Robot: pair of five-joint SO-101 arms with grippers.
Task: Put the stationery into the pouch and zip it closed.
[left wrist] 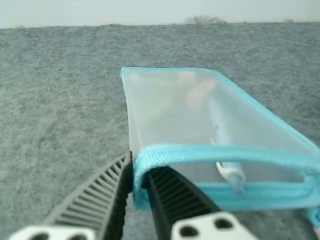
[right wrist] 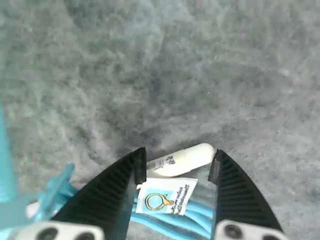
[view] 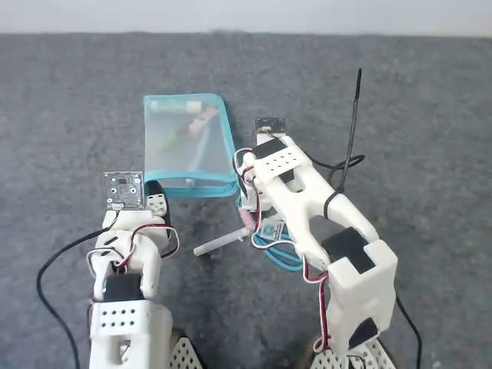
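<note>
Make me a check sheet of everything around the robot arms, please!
Surface: grey carpet.
Job's things: teal pouch with stationery inside; white pen and blue cord with a tag lie outside it.
Clutter: nothing seen.
Grippers: left gripper shut on the pouch's rim; right gripper open over the pen.
Cables: black cable beside the left arm.
Surroundings: pale wall.
</note>
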